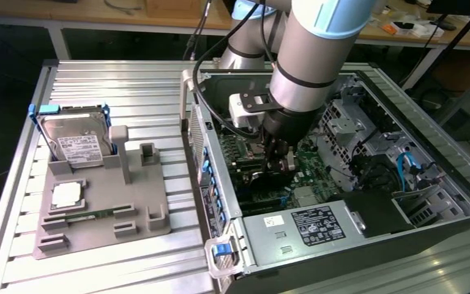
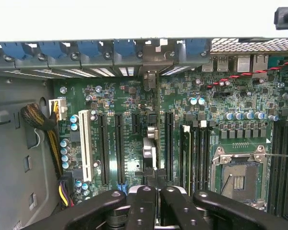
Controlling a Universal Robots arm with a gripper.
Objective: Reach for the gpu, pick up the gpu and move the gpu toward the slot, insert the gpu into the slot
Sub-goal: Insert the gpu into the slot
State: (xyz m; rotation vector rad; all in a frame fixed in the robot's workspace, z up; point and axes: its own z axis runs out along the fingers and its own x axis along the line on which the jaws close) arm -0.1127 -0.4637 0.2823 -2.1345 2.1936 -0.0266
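Note:
My gripper [image 1: 278, 164] is deep inside the open computer case, over the green motherboard [image 1: 307, 160]. It is shut on the gpu [image 1: 264, 179], whose round black fan shows just below the fingers. In the wrist view the gpu [image 2: 150, 148] stands edge-on as a thin upright card between long black connectors, its metal end bracket reaching the case's rear wall. The gripper [image 2: 155, 186] pinches the card's near edge between black fingers [image 2: 143, 203]. The card hides the slot beneath it, so I cannot tell whether it is seated.
A silver hard drive [image 1: 76, 144] stands in a grey fixture [image 1: 104, 211] at the exterior view's left. The power supply [image 1: 317, 223] fills the case's near end. Near the card lie a white connector [image 2: 85, 143], yellow cables [image 2: 53, 141] and the processor socket [image 2: 240, 178].

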